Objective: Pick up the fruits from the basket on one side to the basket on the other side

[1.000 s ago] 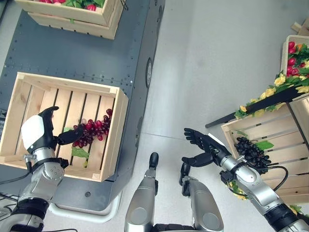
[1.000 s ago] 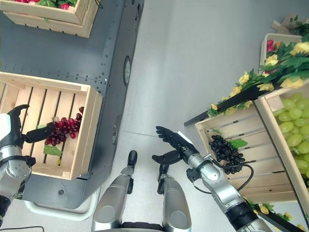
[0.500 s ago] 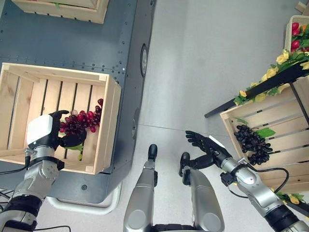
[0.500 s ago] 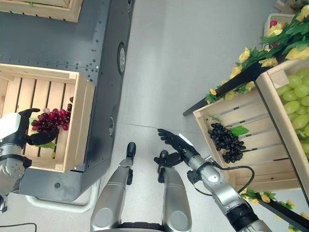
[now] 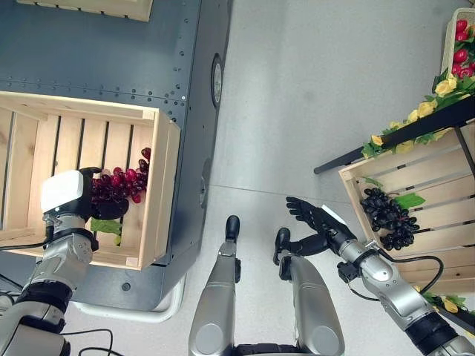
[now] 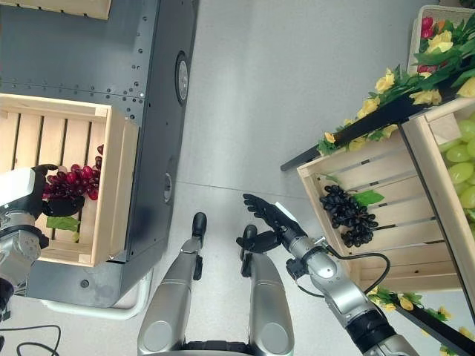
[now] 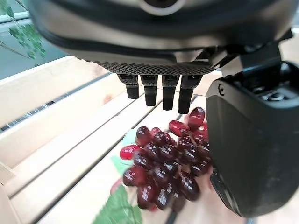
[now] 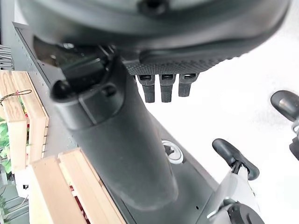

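Note:
A bunch of red grapes lies with a green leaf on the slats of the wooden crate at the left. My left hand, with its white cover, is down inside this crate. Its fingers are open over the bunch, with the thumb on the other side. The bunch still rests on the slats. My right hand hovers open over the floor, left of the right-hand crate, where a bunch of black grapes lies.
The left crate stands on a dark grey platform, with another crate further back. Above the right crate runs a black shelf edge with yellow flowers. Green grapes fill a box beside it. Bare floor separates the two sides.
My left hand has moved lower over the red grapes, still open. The camera has shifted. My right hand has barely moved.

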Motion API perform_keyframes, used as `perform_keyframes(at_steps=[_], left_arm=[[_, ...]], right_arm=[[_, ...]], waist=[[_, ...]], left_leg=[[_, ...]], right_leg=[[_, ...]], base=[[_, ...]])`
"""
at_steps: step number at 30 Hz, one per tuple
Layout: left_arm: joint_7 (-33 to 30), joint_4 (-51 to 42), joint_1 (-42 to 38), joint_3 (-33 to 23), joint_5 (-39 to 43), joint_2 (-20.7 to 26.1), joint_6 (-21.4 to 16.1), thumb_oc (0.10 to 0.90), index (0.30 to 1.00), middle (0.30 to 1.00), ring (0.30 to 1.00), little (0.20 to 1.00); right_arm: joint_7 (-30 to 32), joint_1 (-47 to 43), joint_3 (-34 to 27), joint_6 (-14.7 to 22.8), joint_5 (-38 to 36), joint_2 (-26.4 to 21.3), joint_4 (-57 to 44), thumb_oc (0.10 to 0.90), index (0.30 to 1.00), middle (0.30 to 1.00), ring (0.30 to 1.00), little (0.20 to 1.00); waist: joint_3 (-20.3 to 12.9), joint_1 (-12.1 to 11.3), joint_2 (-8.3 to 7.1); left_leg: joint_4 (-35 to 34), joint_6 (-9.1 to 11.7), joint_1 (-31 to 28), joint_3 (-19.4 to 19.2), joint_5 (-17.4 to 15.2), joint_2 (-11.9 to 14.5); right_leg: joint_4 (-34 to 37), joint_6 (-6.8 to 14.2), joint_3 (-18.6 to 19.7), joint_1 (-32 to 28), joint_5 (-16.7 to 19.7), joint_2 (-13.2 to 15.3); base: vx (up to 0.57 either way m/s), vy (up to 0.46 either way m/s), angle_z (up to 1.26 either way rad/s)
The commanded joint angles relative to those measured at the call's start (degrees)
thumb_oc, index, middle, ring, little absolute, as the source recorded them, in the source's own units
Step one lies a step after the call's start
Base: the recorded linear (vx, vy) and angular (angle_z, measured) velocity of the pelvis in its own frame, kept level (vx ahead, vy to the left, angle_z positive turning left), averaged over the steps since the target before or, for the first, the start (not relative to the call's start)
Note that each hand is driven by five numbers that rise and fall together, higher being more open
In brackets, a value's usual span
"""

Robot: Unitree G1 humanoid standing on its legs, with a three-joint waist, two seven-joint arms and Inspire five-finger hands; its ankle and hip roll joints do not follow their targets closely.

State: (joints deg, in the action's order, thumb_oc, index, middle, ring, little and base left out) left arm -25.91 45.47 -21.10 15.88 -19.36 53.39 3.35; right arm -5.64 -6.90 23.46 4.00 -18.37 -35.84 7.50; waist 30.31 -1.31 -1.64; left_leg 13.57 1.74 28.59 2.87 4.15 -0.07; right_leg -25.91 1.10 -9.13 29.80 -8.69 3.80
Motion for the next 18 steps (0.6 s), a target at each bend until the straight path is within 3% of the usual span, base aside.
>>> perform_keyframes(at_steps=[1,5,8,18], left_arm=[[-5.72,0.94,-1.20,-3.19,-1.17,3.76,5.83,0.800,0.900,0.900,0.900,0.900],[-4.59,2.43,-3.30,-2.31,-1.64,3.60,8.66,0.800,0.900,0.900,0.900,0.900],[-2.39,3.39,-5.30,-1.53,-3.13,3.90,8.78,0.800,0.900,0.900,0.900,0.900],[3.09,1.86,-7.13,2.80,-5.54,3.97,2.92,0.800,0.900,0.900,0.900,0.900]], right_arm=[[1.89,0.99,1.31,4.09,-0.80,-0.09,-6.65,0.800,0.900,0.900,0.900,0.900],[2.11,0.72,1.83,3.93,-0.64,0.03,-6.79,0.800,0.900,0.900,0.900,0.900],[2.31,0.23,2.11,3.42,-0.62,-0.05,-7.14,0.800,0.900,0.900,0.900,0.900],[2.89,-0.58,1.53,3.51,-0.98,-1.15,-6.88,0.800,0.900,0.900,0.900,0.900]], waist=[[-0.51,0.72,-1.35],[-0.51,0.92,-2.01],[-0.51,1.15,-2.46],[-0.51,1.47,-2.84]], left_leg=[[4.36,-2.21,0.64,-4.70,-5.28,-3.41],[4.49,-2.26,1.01,-4.89,-5.47,-3.31],[4.90,-2.28,1.68,-5.04,-5.60,-3.16],[5.44,-2.60,2.24,-5.37,-6.26,-3.10]], right_leg=[[1.73,-0.21,-0.28,-2.79,0.24,-4.44],[1.68,-0.11,-0.08,-2.16,0.38,-4.46],[1.50,0.00,-0.02,-1.43,0.55,-4.44],[0.13,0.14,-0.05,-0.19,0.26,-4.44]], base=[[0.04,0.020,-0.01],[0.02,0.013,0.00],[0.01,0.010,-0.02],[0.00,0.000,0.00]])
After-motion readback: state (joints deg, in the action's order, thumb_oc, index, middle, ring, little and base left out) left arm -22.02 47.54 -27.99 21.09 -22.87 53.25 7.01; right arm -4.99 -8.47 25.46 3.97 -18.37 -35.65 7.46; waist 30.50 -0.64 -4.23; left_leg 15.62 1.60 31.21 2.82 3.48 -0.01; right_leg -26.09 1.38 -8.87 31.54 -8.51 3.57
